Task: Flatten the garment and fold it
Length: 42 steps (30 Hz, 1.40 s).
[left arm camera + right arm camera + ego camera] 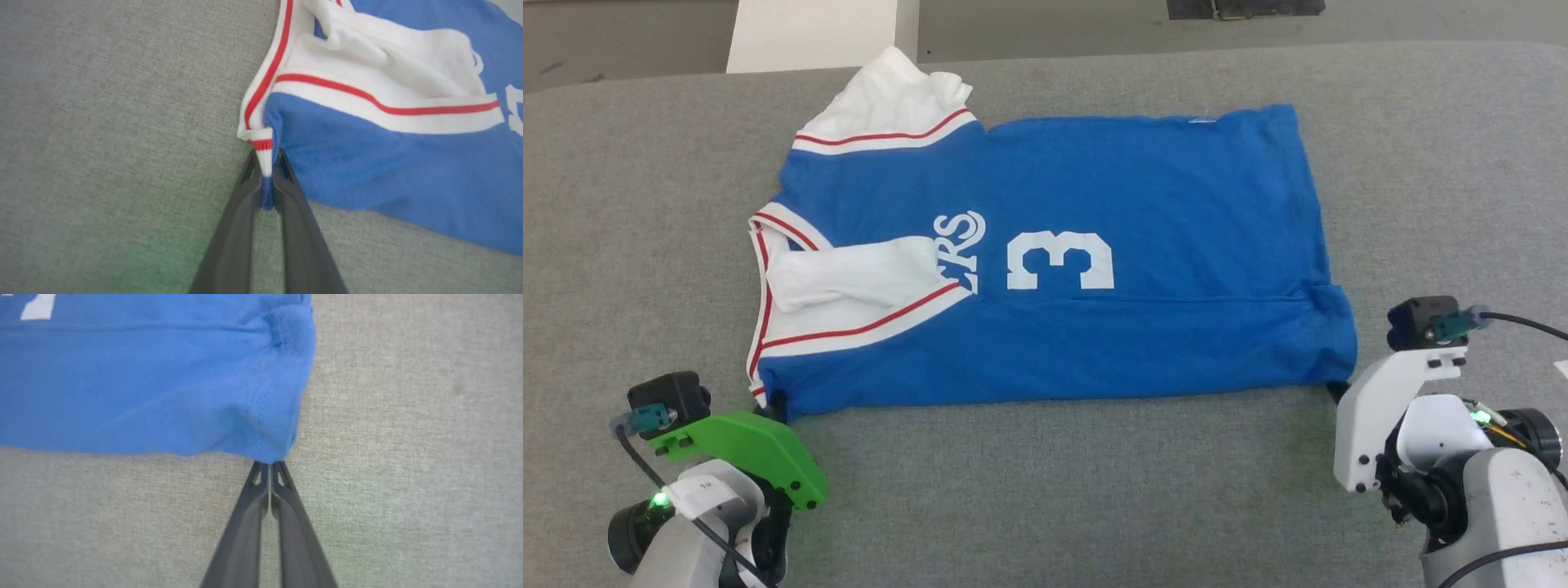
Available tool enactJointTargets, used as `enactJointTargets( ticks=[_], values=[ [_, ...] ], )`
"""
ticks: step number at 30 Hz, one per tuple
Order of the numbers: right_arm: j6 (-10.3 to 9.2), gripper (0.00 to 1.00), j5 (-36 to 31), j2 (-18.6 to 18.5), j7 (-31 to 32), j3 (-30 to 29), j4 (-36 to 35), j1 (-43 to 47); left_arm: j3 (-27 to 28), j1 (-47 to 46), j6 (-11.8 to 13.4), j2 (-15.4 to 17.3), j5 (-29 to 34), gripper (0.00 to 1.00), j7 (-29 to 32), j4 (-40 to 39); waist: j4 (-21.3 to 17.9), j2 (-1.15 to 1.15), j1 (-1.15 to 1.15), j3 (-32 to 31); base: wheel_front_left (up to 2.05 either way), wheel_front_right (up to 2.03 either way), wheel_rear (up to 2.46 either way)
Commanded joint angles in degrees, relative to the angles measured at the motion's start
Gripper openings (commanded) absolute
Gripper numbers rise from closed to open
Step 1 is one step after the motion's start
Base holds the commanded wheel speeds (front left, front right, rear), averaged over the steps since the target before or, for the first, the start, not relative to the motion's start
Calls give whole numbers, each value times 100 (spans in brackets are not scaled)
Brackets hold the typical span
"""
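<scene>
The shirt [1094, 245] lies flat on the grey table [1045, 490], its long axis running left to right: collar end on my left, bottom hem on my right, the number 3 facing up. All of it lies ahead of both tools, which sit at its near edge, one at each end.

My left tool [265, 163] is closed on the near collar-end corner, with white ribbed trim and blue cloth pinched between the fingers. My right tool [269, 465] has its fingers pressed together at the near hem corner; the cloth draws to a point at their tips, so I judge it gripped, though only just.

The near sleeve [849, 278] is folded in over the chest, while the far sleeve [890, 98] sticks out, rumpled. Any fold from here, I think, carries this near edge away from me toward the far edge, both arms moving together.
</scene>
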Motion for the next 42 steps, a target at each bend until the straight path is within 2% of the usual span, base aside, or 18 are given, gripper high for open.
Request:
enactJointTargets(
  ticks=[1,7,10,17,20,24,32,33,34,35,36,37,42],
  values=[
    [-9,0,45,9,-157,8,-70,-21,11,-106,-42,-15,24,0,-93,36,7,0,0,-64,0,0,0],
    [-9,0,240,10,-859,-79,-236,221,77,11,-106,62,131,0,-521,79,32,0,0,-412,0,0,0],
    [-9,0,409,10,-1009,-175,-580,695,134,452,-14,243,204,0,-562,-174,37,0,0,-698,0,0,0],
    [-9,0,471,10,-324,-314,-1262,1618,92,1354,286,533,186,0,91,-887,61,0,0,-808,0,0,0],
    [-9,0,573,10,30,-372,-1362,1976,1,1592,322,578,168,0,305,-1083,94,0,0,-766,0,0,0],
    [-9,0,704,10,134,-444,-1244,2230,-129,1681,283,536,157,0,366,-1061,100,0,0,-661,0,0,0],
    [-9,0,928,10,-523,-275,-533,2125,-266,1510,98,376,141,0,129,-610,44,0,0,-592,0,0,0],
    [-9,0,940,10,-644,-290,-485,2108,-252,1501,74,354,141,38,30,-567,40,0,0,-614,0,0,0],
    [-9,0,948,10,-720,-307,-448,2102,-235,1503,53,328,119,100,-34,-530,38,0,0,-635,0,0,0],
    [-9,2,972,10,-785,-311,-435,2104,-216,1508,34,303,93,100,-91,-491,36,0,0,-663,0,0,0],
    [-9,53,1002,10,-889,-314,-454,2109,-196,1510,12,288,82,100,-169,-455,34,0,0,-691,0,0,0],
    [-9,100,1013,10,-1011,-310,-504,2115,-169,1504,-1,277,73,100,-244,-428,29,0,0,-722,0,0,0],
    [-9,100,1053,10,-1626,-285,-824,2142,-85,1433,-155,365,107,100,-568,-564,-11,0,0,-794,0,0,0]
  ],
)
